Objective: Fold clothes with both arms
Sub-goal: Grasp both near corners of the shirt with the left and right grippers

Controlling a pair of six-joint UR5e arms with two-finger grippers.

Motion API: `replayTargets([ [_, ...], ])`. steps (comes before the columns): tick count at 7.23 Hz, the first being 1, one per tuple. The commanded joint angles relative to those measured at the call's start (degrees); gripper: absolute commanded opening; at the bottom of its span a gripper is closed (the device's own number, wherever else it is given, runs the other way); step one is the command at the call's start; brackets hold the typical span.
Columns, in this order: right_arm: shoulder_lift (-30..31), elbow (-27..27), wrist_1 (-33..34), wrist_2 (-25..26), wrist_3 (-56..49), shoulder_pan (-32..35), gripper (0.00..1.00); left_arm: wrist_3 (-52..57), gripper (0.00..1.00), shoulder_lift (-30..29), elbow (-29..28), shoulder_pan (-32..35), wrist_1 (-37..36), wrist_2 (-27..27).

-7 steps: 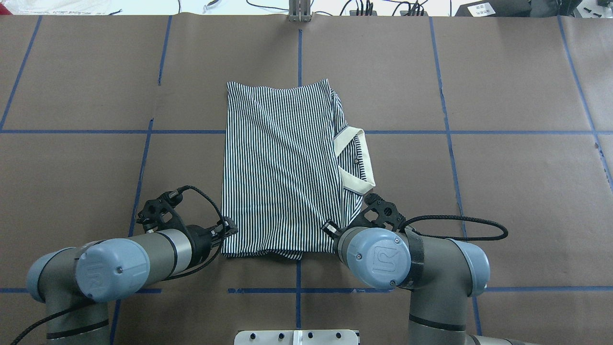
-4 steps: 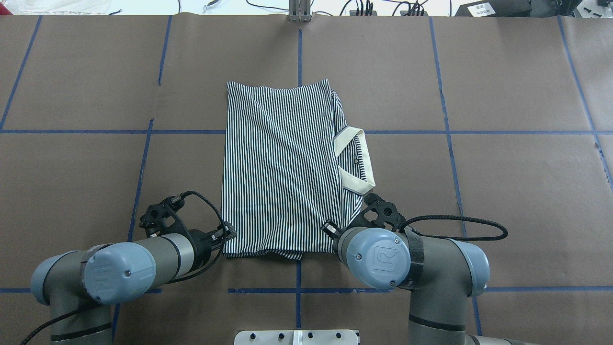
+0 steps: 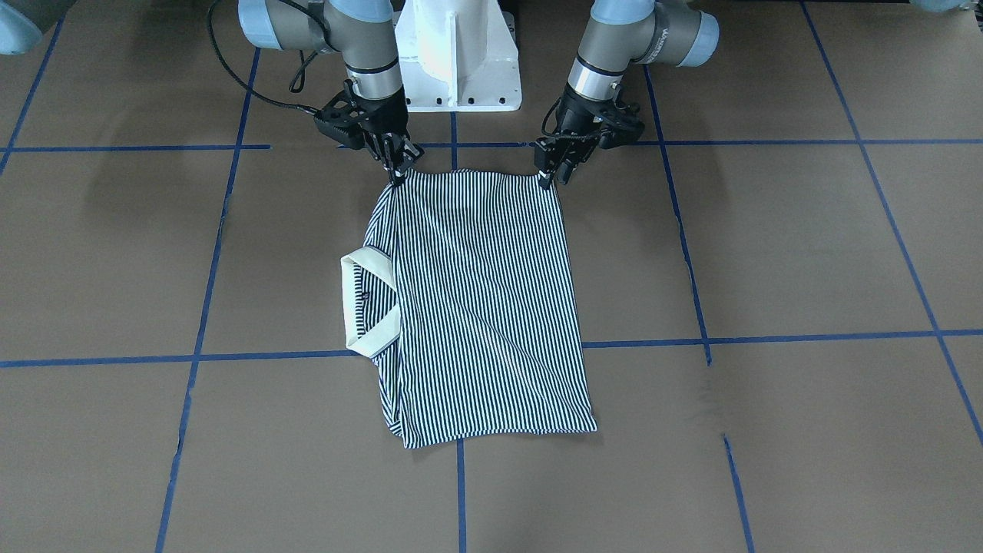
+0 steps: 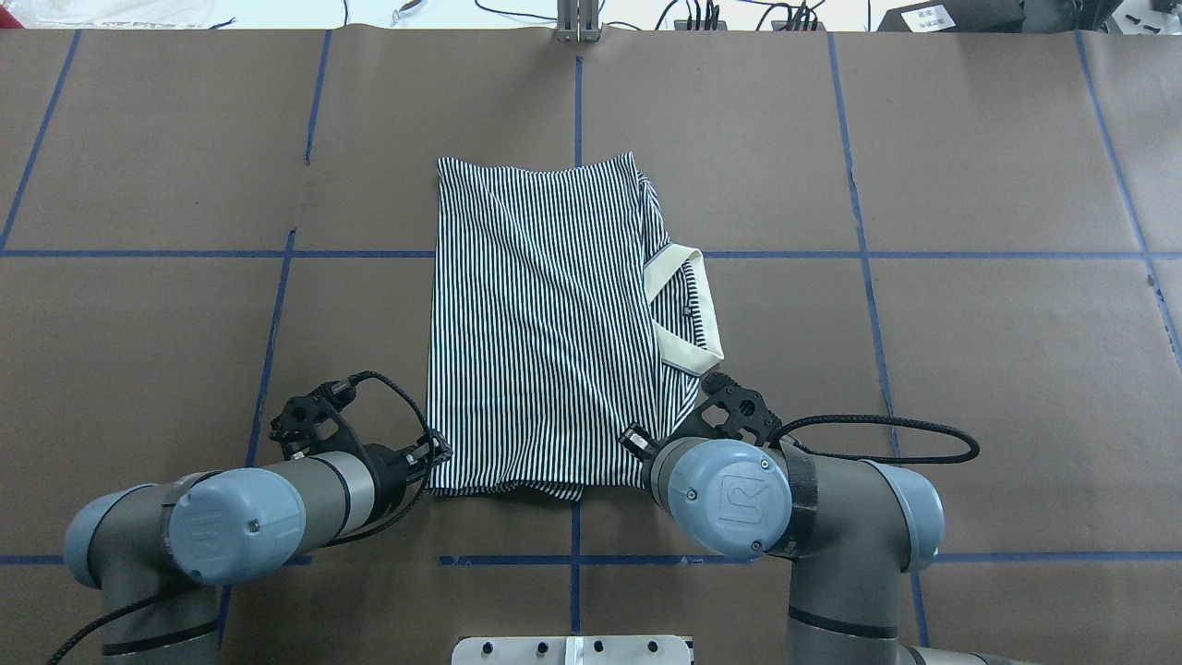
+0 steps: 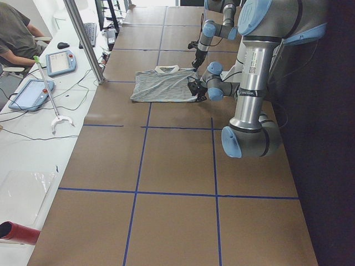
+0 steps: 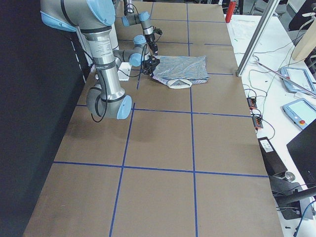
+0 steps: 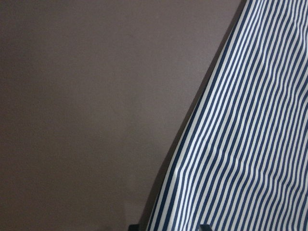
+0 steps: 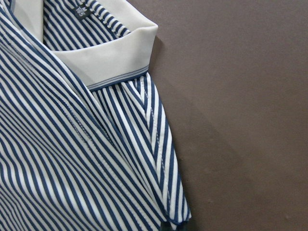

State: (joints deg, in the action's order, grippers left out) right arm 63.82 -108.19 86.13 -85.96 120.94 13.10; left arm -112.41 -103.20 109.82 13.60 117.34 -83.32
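The striped polo shirt [image 4: 536,323] lies mid-table [image 4: 970,369], its sides folded in to make a narrow panel, with the collar [image 4: 688,314] at 3 o'clock from overhead. The left pincer [image 3: 547,178] and right pincer [image 3: 398,175] meet its 6 o'clock corners, but only the right one grips. The crosswise folds seemingly remain.

Soft striped cloth polo shirt [image 4: 540,314], matt brown, seemingly paper table cover [image 4: 997,388], smooth metallic arms [image 4: 850,545]

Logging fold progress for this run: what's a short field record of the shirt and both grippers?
shirt: striped polo shirt, folded to a narrow rectangle, flat on the table
collar: cream collar pokes out on the robot's right side
left gripper: at the shirt's robot-side left corner
right gripper: at the shirt's robot-side right corner
jaws: left part open, right closed on the cloth
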Motion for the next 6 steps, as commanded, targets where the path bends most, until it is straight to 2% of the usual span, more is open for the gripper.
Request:
replayTargets([
  [1, -0.01, 0.0, 0.0, 0.0, 0.0, 0.0, 0.0, 0.0, 0.5, -0.16, -0.04, -0.06, 0.09, 0.0],
  [6, -0.02, 0.0, 0.0, 0.0, 0.0, 0.0, 0.0, -0.08, 0.5, -0.16, -0.22, -1.99, 0.0, 0.0],
])
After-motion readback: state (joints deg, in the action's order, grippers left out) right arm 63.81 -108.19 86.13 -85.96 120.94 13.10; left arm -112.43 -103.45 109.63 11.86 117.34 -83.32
